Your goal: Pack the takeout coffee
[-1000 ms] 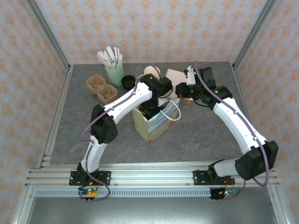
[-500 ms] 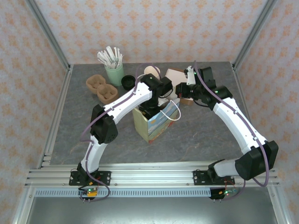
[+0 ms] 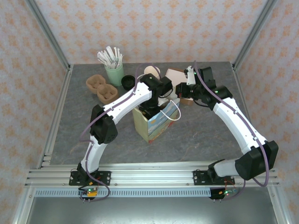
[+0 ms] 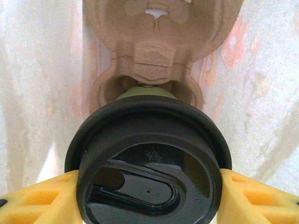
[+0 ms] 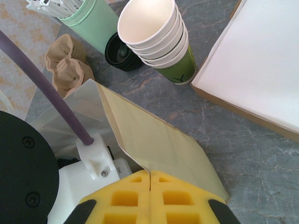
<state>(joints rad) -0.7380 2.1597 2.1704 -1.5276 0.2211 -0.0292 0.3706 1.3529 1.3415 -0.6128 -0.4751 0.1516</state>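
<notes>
The takeout coffee (image 4: 148, 158) fills the left wrist view from above: a round black lid with a sliver of green cup beneath it. My left gripper (image 4: 149, 196) is shut on it, one yellow finger pressing each side of the lid. The cup hangs inside the paper bag (image 3: 158, 125), right over a pocket of a brown pulp carrier (image 4: 154, 56) lying at the bag's bottom. In the top view my left gripper (image 3: 152, 109) reaches down into the bag's mouth. My right gripper (image 5: 150, 175) is shut on the bag's (image 5: 154, 144) upper edge, at the bag's right rear corner (image 3: 179, 96).
Behind the bag stand a stack of cream cups (image 5: 156, 37), a mint tumbler of white sticks (image 3: 114, 72), a loose black lid (image 3: 127, 82) and two pulp carriers (image 3: 102, 87). A flat box with a white top (image 5: 257, 70) lies at the back right.
</notes>
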